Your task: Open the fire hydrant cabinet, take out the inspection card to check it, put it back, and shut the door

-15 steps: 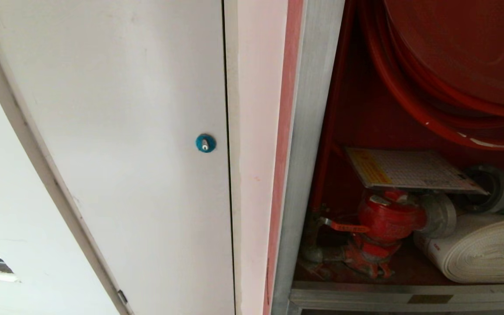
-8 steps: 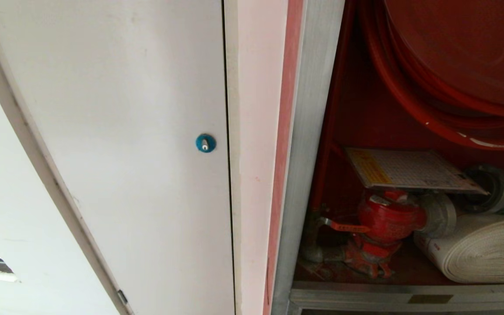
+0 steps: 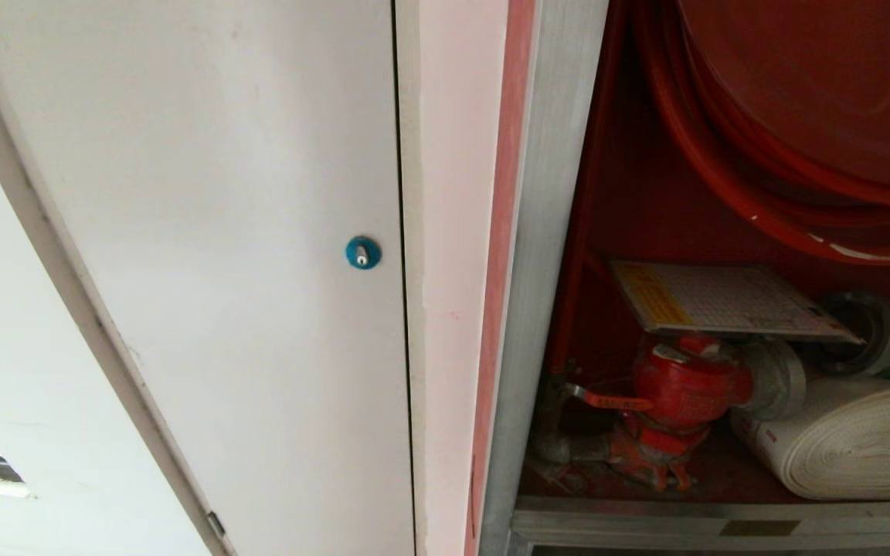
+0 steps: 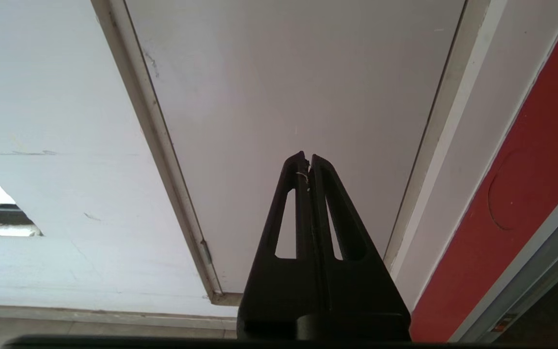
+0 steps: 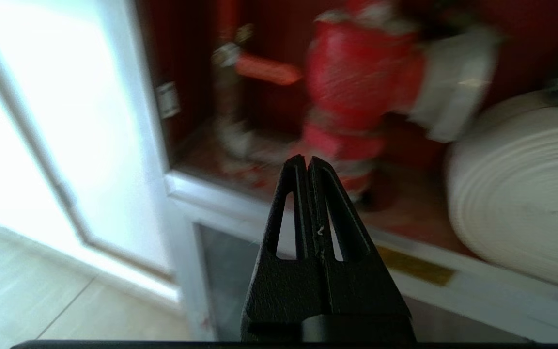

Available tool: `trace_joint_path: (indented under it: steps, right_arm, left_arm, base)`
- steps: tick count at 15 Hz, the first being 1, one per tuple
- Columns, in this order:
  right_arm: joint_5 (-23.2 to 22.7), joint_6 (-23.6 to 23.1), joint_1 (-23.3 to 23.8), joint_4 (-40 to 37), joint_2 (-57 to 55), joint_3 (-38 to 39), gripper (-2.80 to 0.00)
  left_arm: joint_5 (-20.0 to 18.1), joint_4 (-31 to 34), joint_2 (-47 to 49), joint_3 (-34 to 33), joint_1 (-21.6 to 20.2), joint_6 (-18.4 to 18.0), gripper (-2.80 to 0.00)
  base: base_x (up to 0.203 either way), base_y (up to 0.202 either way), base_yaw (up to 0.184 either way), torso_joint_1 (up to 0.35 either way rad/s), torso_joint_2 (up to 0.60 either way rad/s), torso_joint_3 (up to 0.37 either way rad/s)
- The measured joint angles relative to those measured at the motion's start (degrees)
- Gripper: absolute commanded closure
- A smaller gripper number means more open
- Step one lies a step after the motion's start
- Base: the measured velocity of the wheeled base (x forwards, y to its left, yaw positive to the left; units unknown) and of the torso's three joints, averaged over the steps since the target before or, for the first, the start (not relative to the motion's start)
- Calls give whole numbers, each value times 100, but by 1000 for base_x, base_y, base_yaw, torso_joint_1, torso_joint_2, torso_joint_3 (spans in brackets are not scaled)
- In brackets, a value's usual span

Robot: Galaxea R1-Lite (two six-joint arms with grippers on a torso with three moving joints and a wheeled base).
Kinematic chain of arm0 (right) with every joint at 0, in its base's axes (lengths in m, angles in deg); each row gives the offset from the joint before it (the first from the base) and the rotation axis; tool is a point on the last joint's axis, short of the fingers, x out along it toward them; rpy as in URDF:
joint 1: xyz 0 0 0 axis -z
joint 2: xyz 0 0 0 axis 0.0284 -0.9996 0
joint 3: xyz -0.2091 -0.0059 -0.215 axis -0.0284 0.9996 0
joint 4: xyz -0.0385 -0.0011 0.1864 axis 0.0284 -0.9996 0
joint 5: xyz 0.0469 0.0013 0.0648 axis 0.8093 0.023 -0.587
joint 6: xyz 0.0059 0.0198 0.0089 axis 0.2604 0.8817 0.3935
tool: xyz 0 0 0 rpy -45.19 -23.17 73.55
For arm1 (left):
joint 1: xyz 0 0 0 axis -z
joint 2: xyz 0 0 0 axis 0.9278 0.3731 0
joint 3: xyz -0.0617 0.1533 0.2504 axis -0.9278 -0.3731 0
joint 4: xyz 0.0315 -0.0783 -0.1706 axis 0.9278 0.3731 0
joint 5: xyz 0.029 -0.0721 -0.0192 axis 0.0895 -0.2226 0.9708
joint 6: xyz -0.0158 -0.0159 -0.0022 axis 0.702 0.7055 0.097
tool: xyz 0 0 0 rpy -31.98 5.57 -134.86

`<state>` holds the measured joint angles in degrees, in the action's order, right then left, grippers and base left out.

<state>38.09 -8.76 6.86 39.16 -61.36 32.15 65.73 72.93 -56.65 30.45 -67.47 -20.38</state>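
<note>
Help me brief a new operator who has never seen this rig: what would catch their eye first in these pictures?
The open fire hydrant cabinet on the right, with its red interior, big red hose reel up top and red valve below beside the white rolled hose. The inspection card lies flat above the valve. Left of the cabinet is a plain white panel with a small blue lock.

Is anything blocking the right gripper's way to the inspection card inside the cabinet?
Nothing visible blocks it. The fire hydrant cabinet stands open, and the inspection card lies flat on top of the red valve, uncovered. The right gripper, shut and empty, is outside the opening, pointing at the valve, below the card.
</note>
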Motion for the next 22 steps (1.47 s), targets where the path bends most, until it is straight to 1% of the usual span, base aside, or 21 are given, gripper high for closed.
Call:
trace_joint_path:
  steps: [1, 2, 4, 6, 7, 8, 9, 10, 12, 14, 16, 17, 19, 22]
  right_arm:
    - [-157, -5, -74, -27, 16, 16, 0]
    - [-215, -4, -210, -80, 65, 22, 0]
    - [-121, -2, -464, -431, 336, -3, 0]
    - [223, -26, -538, -1069, 874, -125, 0]
    - [539, -101, -554, -1368, 1106, -174, 0]
    - [986, -187, -561, -1579, 1257, -220, 0]
    - [1379, -193, -567, -1758, 1357, -242, 0]
    - [1598, -74, -572, -1796, 1426, -260, 0]
    - [1819, 202, -575, -1809, 1505, -268, 0]
    - [1876, 282, -576, -1703, 1543, -226, 0]
    - [2010, 611, -576, -1646, 1557, -184, 0]
    - [2116, 688, -575, -1594, 1557, -151, 0]
    - [2468, 388, -572, -1405, 1557, -23, 0]
    - [2174, -333, -576, -1511, 1557, 22, 0]
  left_arm:
    - [1, 0, 0, 0, 0, -1, 0]
    - [1, -2, 0, 0, 0, 0, 0]
    - [6, 11, 0, 0, 0, -1, 0]
    - [1, -2, 0, 0, 0, 2, 0]
    - [0, -1, 0, 0, 0, 0, 0]
    - [-2, -2, 0, 0, 0, 0, 0]
    - [-2, -2, 0, 0, 0, 4, 0]
    - [-2, -1, 0, 0, 0, 1, 0]
    - [-2, -2, 0, 0, 0, 2, 0]
    - [-1, -7, 0, 0, 0, 3, 0]
    - [-2, -2, 0, 0, 0, 2, 0]
    - [-3, -2, 0, 0, 0, 0, 0]
    - [0, -2, 0, 0, 0, 2, 0]
    - [-2, 6, 0, 0, 0, 2, 0]
  base:
    - [0, 0, 0, 0, 0, 0]
    - [0, 0, 0, 0, 0, 0]
    - [0, 0, 0, 0, 0, 0]
    - [0, 0, 0, 0, 0, 0]
    - [0, 0, 0, 0, 0, 0]
    - [0, 0, 0, 0, 0, 0]
    - [0, 0, 0, 0, 0, 0]
    - [0, 0, 0, 0, 0, 0]
    - [0, 0, 0, 0, 0, 0]
    - [0, 0, 0, 0, 0, 0]
    - [0, 0, 0, 0, 0, 0]
    - [0, 0, 0, 0, 0, 0]
    - [0, 0, 0, 0, 0, 0]
    - [0, 0, 0, 0, 0, 0]
